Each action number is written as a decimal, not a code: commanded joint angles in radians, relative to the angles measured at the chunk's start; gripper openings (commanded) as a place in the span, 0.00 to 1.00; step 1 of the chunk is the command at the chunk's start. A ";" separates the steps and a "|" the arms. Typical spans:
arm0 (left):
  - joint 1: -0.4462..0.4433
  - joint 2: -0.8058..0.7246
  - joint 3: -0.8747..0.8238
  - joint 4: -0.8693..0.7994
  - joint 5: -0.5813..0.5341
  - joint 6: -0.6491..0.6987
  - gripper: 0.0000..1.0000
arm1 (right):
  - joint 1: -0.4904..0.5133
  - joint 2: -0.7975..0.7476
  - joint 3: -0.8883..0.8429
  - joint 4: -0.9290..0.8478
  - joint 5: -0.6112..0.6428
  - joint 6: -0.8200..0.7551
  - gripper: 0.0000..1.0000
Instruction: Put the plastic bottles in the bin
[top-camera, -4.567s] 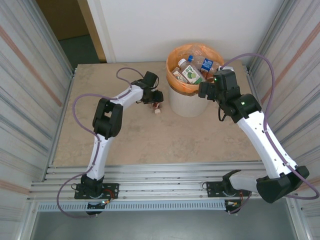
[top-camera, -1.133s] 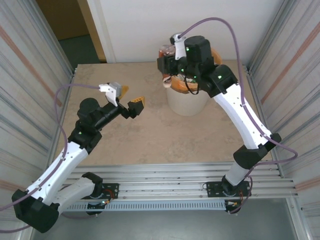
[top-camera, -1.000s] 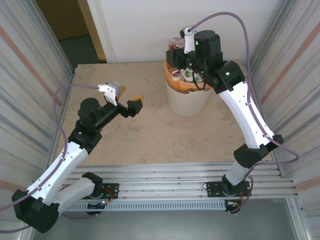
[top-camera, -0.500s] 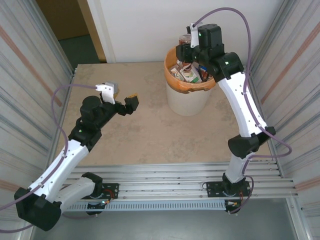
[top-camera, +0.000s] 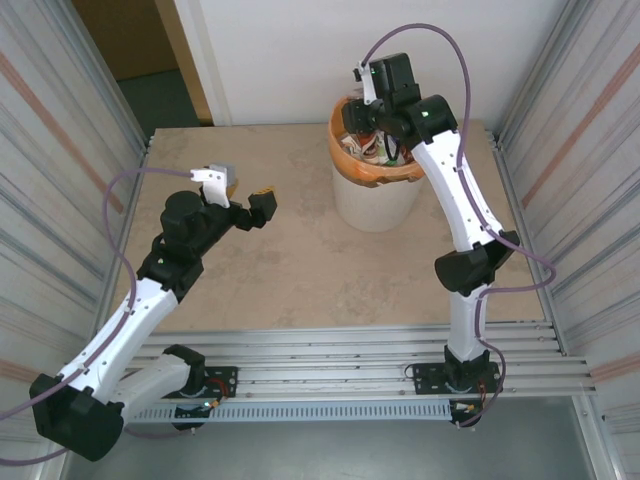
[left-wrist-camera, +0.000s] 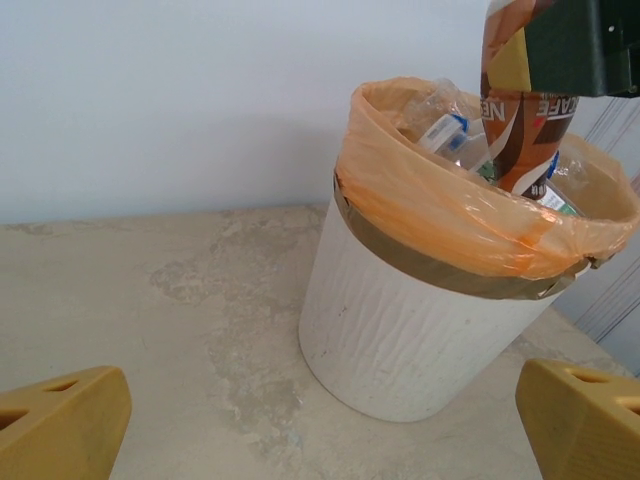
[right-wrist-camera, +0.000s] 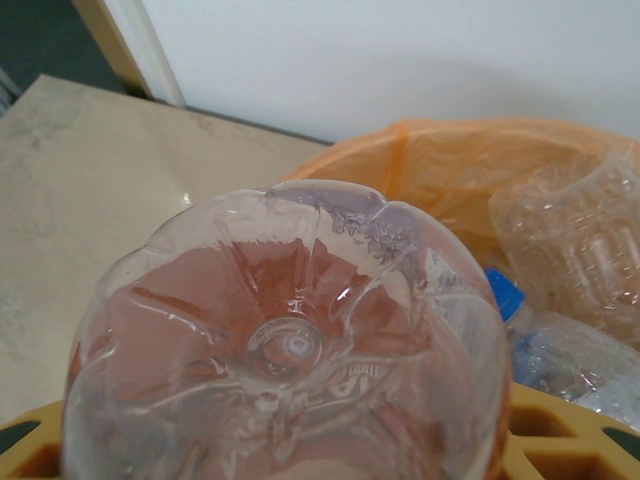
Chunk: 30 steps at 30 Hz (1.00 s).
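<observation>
- Brown-labelled plastic bottle (left-wrist-camera: 515, 110): 1 item, clamped in the right claw (left-wrist-camera: 560, 45). Its moulded base is turned up toward the wrist and its neck end points down. The lower end hangs just below the claw, dipping behind the bag's fold into the bin's mouth.
- Bin (left-wrist-camera: 400, 330): cream-white ribbed bucket, upright on the tabletop (left-wrist-camera: 150, 290), directly beneath the right claw. An orange bag (left-wrist-camera: 440, 215) is folded over its rim.
- Contents: several clear plastic bottles (right-wrist-camera: 575, 240) heaped to about rim level, under and just beyond the right claw. 1 carries a blue label (left-wrist-camera: 445, 130).
- Left claw (top-camera: 245, 190): spread wide, grasping nothing, raised over the tabletop. The bin lies ahead of it and well apart, seen between its 2 yellow fingertips (left-wrist-camera: 60, 420).
- Stage, as judged: the held bottle is over its target, and only the release is left for it.
- Risk 1: the bottle may bounce or skid off the heap and go over the rim onto the tabletop. Cause: little free depth, and rounded, springy bottles below the claw.
- Risk 2: the bottle may lodge neck-down and stand proud, then topple outward once let go. Cause: gaps in the heap that catch the neck.
- Risk 3: pushing the claw lower to seat the bottle could snag the loose bag or shove the light bucket. Cause: thin plastic lying close beside the fingers.
</observation>
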 joint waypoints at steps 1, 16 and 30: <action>0.006 0.008 0.014 0.011 0.013 -0.016 0.99 | 0.001 0.029 0.033 -0.042 0.050 -0.043 0.47; 0.009 0.040 0.016 0.028 0.033 -0.046 0.99 | 0.006 0.055 0.061 -0.009 0.094 -0.059 0.76; 0.009 0.061 0.023 0.035 0.039 -0.053 0.99 | 0.007 -0.050 0.051 0.054 0.015 -0.038 0.86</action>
